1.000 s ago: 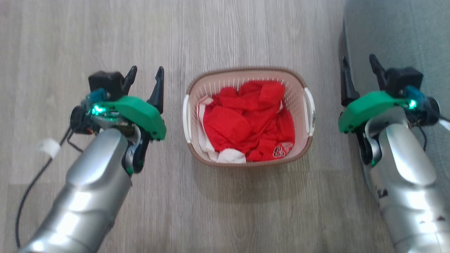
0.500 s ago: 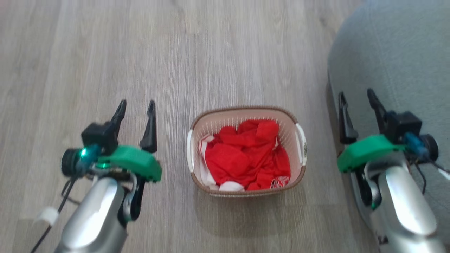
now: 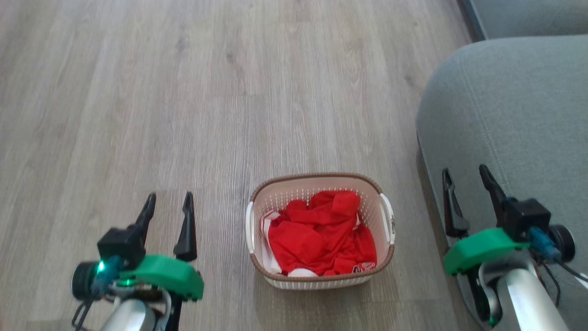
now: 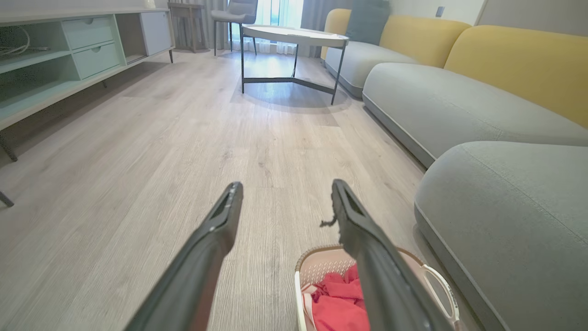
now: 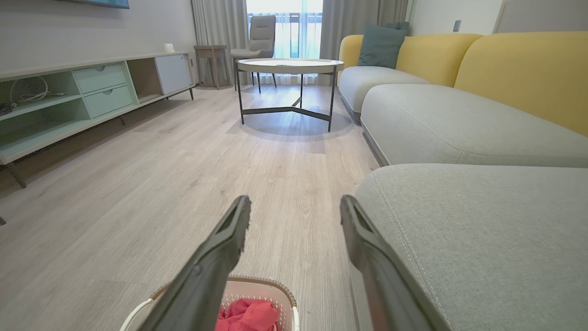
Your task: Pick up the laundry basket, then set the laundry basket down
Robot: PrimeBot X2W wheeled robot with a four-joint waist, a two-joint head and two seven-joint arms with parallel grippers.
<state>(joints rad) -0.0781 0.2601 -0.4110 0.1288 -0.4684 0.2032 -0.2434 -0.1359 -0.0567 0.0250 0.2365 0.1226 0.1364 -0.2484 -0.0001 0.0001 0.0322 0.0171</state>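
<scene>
Laundry basket [image 3: 317, 281] stands on the wooden floor [image 3: 183, 92], low in the middle of the head view, with red clothes [image 3: 317, 239] heaped inside and a grey sofa [image 3: 505, 115] close on its right. A second ago the head view looked almost straight down on it. Now the whole picture has pulled back and tipped up, showing more far floor and more sofa, which is the camera moving. The basket seems to rest on the same spot beside the sofa.

The left pincer [image 3: 169, 202] is wide open with nothing between its fingers, well to the left of the basket's left handle [image 3: 249, 230]. The right pincer [image 3: 464, 177] is equally open and empty, off to the right of the right handle [image 3: 388, 218] and in front of the sofa. Both were spread like this a second ago.

With the robot apparently straightening and neither pincer touching a handle, the basket is on the floor and not carried. This looks like backing away after a set-down, though I cannot be sure.
</scene>
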